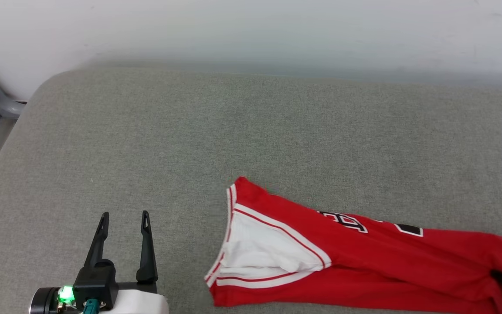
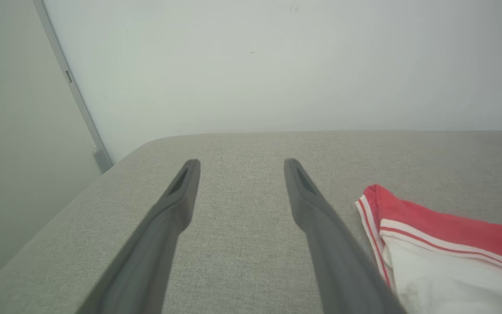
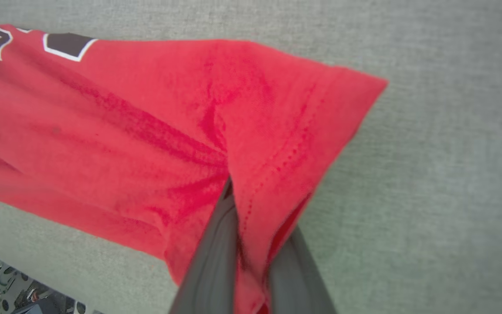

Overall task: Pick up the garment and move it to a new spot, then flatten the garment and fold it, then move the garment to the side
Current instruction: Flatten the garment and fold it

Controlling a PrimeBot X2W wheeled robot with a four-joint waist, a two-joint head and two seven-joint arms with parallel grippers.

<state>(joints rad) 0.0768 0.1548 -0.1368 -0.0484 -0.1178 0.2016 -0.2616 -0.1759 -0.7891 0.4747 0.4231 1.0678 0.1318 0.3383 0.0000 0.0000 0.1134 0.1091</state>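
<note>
Garment: red jersey T-shirt with a white panel and black white-edged numerals, lying as a rumpled band along the near right of the grey woven padded surface. Its white panel points toward the middle.

Right gripper: long dark fingers pressed together on a fold of red cloth at the shirt's right end. The head view cuts this grip off at the edge, so how much fabric is caught is uncertain.

Left gripper: fingers spread, empty, near left, apart from the panel.

Step, as I judge it: the folding, with the pinch made and no lift yet. The next move calls for raising that end and folding it leftward over the rest of the shirt without the jersey slipping.
</note>
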